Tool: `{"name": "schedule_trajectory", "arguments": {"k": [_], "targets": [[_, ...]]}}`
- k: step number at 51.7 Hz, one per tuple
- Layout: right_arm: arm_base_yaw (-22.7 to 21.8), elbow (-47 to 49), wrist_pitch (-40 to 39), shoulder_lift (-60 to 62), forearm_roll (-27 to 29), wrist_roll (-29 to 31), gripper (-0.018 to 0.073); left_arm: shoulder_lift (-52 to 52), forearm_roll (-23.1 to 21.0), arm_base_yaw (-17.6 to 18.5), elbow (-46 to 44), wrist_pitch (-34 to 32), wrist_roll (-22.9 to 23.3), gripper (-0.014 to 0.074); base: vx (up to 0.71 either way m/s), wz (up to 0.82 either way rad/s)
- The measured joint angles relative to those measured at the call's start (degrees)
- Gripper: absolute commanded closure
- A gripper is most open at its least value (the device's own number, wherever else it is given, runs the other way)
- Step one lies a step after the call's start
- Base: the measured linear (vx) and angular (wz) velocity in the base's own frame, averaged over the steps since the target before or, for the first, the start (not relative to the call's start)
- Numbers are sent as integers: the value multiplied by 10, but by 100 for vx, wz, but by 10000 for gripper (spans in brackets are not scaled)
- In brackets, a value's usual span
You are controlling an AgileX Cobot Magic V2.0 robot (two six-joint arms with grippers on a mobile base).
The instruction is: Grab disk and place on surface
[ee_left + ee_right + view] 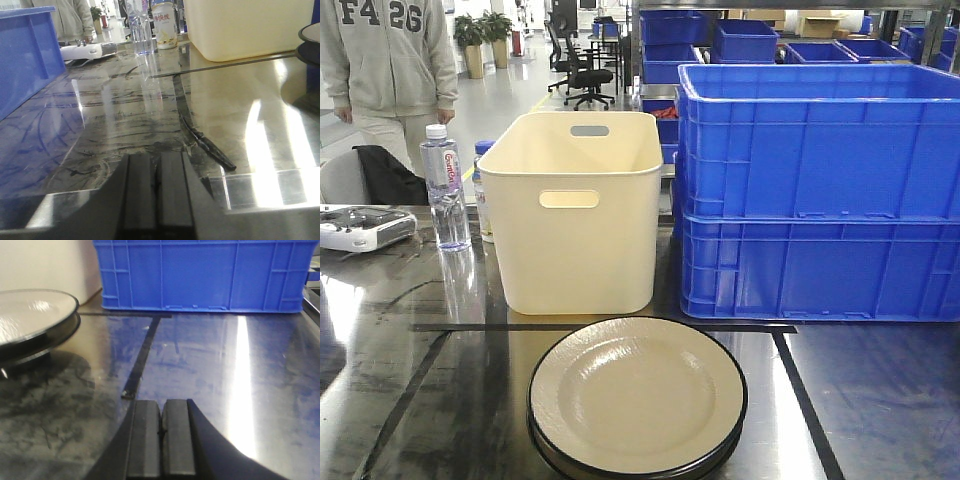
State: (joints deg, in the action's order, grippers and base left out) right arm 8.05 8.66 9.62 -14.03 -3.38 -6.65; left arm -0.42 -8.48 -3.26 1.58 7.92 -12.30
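Note:
A cream disk (638,398) with a black rim tops a small stack of plates at the front centre of the dark glossy surface (410,400). The right wrist view has the disk (32,315) at its far left, and its edge (310,35) peeks in at the right of the left wrist view. My left gripper (158,157) is shut with nothing in it, low over the surface (125,115), well left of the disk. Right of the disk, my right gripper (161,402) is shut and empty over the surface (210,365). Neither gripper appears in the front view.
A cream bin (575,205) and stacked blue crates (820,190) stand behind the plates. A water bottle (445,190) and a white device (360,228) sit at the left, a person (385,70) behind them. Black tape lines (600,327) cross the top. Another blue crate (25,55) is left.

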Motion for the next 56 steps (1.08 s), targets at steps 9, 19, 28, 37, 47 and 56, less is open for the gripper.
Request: {"name": "schedule_trajectory", "arguments": {"k": [9,19,28,37,47,56], "targets": [[-41,-78,-33,72,-4,-8,568,0,0,0,0,0,0,599,0,0],[-94,-103,-34,144,-4,-8,568,0,0,0,0,1,0,599,0,0],[-96,-103,-24,146,-4,-8,568,0,0,0,0,3,0,599,0,0],[-96,-103,-22,146,-4,-8,568,0,0,0,0,3,0,599,0,0],[-96,-103,-22,146,-4,-8,568,0,0,0,0,3,0,599,0,0],[-96,-103,-22,146,-4,-8,568,0,0,0,0,3,0,599,0,0]]}}
